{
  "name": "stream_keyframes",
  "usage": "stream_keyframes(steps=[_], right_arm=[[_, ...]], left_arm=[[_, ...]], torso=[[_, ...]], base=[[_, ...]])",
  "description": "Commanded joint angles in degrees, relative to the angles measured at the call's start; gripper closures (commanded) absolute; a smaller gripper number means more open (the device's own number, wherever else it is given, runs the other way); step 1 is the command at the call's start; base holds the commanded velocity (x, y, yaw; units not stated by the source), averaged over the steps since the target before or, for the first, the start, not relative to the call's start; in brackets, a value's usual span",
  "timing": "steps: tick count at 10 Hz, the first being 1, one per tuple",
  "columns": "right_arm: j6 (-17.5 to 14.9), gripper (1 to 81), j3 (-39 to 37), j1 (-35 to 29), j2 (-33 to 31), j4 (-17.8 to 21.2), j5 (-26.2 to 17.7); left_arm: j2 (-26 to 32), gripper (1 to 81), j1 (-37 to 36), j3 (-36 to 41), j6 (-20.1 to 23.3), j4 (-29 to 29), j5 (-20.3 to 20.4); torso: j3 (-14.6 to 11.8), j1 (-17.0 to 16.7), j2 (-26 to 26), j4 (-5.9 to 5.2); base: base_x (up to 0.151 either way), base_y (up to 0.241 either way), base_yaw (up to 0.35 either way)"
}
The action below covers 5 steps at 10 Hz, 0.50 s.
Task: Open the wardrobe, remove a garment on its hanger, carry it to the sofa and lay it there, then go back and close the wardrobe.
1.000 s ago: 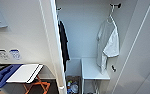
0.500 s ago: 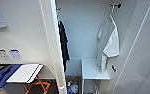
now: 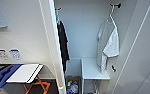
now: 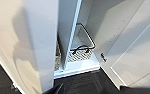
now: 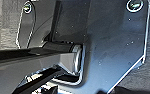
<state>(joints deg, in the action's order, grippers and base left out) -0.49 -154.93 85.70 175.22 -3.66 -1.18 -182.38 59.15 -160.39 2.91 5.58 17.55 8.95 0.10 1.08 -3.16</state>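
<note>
The wardrobe [image 3: 83, 37] stands open, its left door [image 3: 53, 50] edge-on to me and its right door [image 3: 141, 50] swung wide. Inside on the right the white T-shirt garment [image 3: 107, 42] hangs from a thin white hanger [image 3: 111, 15] hooked on a dark peg near the top. On the left side hangs a long black garment [image 3: 63, 45]. The left wrist view looks at the wardrobe's base [image 4: 76, 68], with the left door [image 4: 38, 37] close by and my left gripper [image 4: 94, 88] low above the dark carpet.
A white shelf unit [image 3: 91, 70] stands under the T-shirt. A woven basket with dark handles [image 4: 82, 47] sits on the wardrobe floor. Left of the wardrobe are a white board on orange legs [image 3: 23, 72] and a blue item [image 3: 3, 72]. Dark carpet [image 4: 86, 82] lies in front.
</note>
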Motion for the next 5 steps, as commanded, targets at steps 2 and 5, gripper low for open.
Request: stream_keyframes(steps=[2,5], right_arm=[[-0.39,1.0,0.87,-1.88,0.34,0.32,-3.48],[-0.39,1.0,1.04,-1.97,0.42,0.23,-3.48]], left_arm=[[2.36,1.0,-5.84,-0.19,-7.46,-14.54,9.87],[8.35,1.0,-3.47,-0.45,-23.12,-15.25,11.98]], torso=[[0.00,0.00,0.00,0.00],[0.00,0.00,0.00,0.00]], base=[[0.000,0.000,0.000],[0.000,0.000,0.000]])
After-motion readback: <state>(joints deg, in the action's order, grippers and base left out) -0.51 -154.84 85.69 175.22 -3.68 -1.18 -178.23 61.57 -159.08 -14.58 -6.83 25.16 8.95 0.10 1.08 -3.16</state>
